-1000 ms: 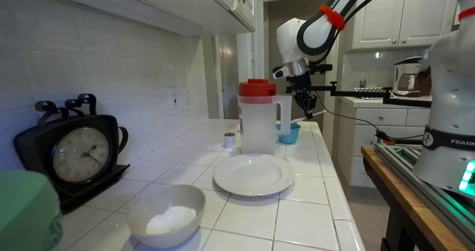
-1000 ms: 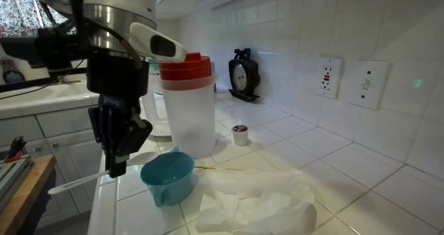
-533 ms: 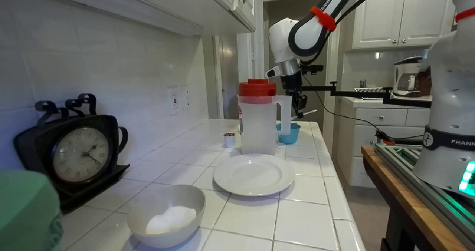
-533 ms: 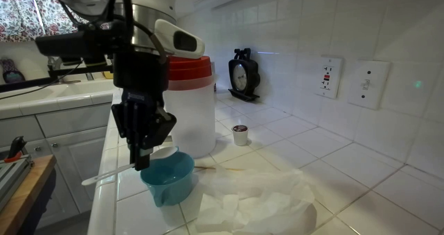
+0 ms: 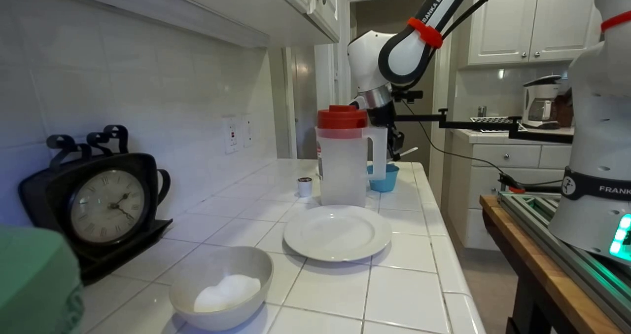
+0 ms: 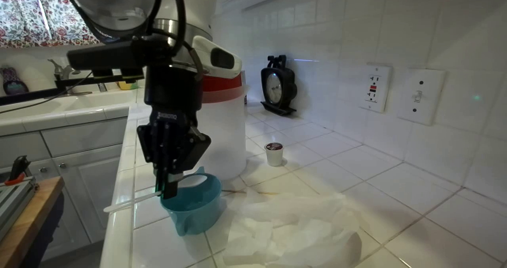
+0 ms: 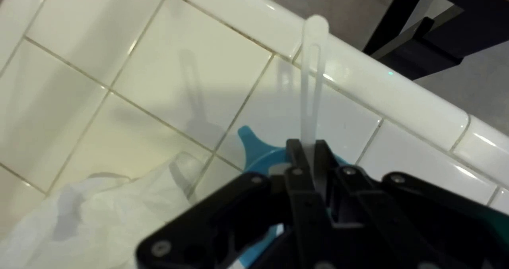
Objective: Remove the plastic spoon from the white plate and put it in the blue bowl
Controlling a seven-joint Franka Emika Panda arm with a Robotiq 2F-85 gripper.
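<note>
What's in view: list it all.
Plastic spoon: 1, whitish, at blue bowl
Blue bowl: 1, light blue, counter
White plate: 1, white, counter
Pitcher: 1, clear and red, counter
Deep bowl: 1, grey-white, counter
Small cup: 1, white, beside pitcher
Crumpled paper: 1 heap, white, counter
Clock: 1, black, counter
Outlet: 1, white, wall
Switch: 1, white, wall
Unclear object: 1, green, frame edge
Coffee maker: 1, white, background
Sink: 1, white, background
Curtain: count unclear, floral, background
Cabinets: several, white, overhead, background
Bench: 1, brown, opposite counter
Robot arm: 1, mostly white, over counter
Gripper: 1, black, closed on spoon
</note>
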